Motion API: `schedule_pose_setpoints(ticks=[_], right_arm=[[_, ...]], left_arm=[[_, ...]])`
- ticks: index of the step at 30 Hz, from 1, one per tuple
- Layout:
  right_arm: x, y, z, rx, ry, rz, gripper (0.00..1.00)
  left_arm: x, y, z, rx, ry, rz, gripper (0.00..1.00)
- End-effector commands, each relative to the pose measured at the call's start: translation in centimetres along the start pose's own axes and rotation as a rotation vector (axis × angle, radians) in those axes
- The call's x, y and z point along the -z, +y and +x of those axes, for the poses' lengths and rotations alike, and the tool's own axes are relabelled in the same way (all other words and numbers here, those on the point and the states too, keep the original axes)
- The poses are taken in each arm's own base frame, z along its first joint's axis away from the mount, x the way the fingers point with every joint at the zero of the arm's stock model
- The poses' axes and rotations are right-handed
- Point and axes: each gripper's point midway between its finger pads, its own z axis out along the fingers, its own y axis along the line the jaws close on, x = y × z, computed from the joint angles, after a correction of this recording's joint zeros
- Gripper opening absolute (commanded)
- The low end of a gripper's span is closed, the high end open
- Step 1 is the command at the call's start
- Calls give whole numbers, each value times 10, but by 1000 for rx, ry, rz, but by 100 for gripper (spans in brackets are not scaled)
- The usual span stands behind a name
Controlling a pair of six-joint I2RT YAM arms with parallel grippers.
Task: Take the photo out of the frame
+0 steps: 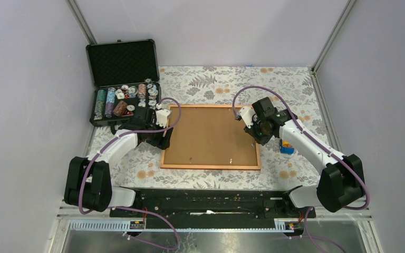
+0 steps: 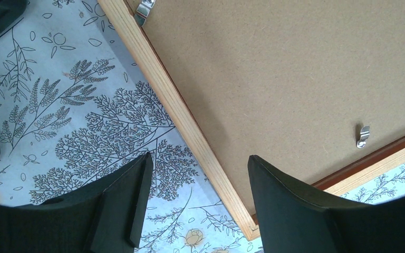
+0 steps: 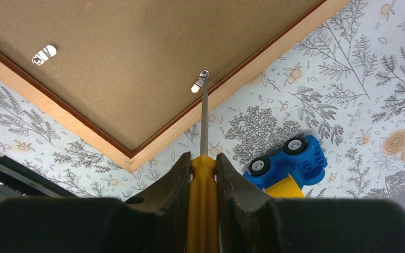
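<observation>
Frame [image 1: 211,137] face-down on the bench [image 1: 211,79], brown back up, an arm either side. Left wrist: left fingers [image 2: 121,211] spread wide over the frame's wooden edge, gripping nothing. Right wrist: right fingers [image 3: 163,200] pinching a yellow screwdriver [image 3: 204,179], tip on a metal clip [image 3: 200,81], blue toy car [image 3: 287,161] nearby

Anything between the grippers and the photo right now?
Yes. The frame lies face down, and its brown backing board fills the whole opening, so the photo is hidden. Metal clips sit over the board's edge. The right gripper holds a screwdriver with its tip at one clip.
</observation>
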Motion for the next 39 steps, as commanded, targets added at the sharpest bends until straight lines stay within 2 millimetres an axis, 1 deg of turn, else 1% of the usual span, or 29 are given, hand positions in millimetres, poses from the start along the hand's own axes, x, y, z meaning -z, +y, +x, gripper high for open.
schedule_pose_setpoints(ticks=[1, 9, 15, 21, 24, 28, 32, 39], right_arm=[[13, 28, 6, -29, 11, -135, 0], [10, 37, 3, -43, 4, -190, 0], [14, 40, 2, -42, 5, -208, 0], [23, 34, 5, -31, 6, -167, 0], [27, 31, 10, -16, 14, -145, 0], [25, 33, 16, -9, 22, -143, 0], [17, 35, 14, -21, 15, -156, 0], [7, 32, 10, -19, 11, -144, 0]], left_arm=[[0, 1, -14, -18, -45, 10, 72], [1, 0, -15, -19, -50, 11, 72], [0, 0, -14, -20, -46, 12, 72], [0, 0, -14, -22, -47, 11, 70], [0, 0, -14, -21, -47, 11, 70], [-1, 0, -13, -21, -43, 17, 69], [-2, 0, -13, -19, -40, 18, 69], [-1, 0, -13, -19, -42, 19, 69]])
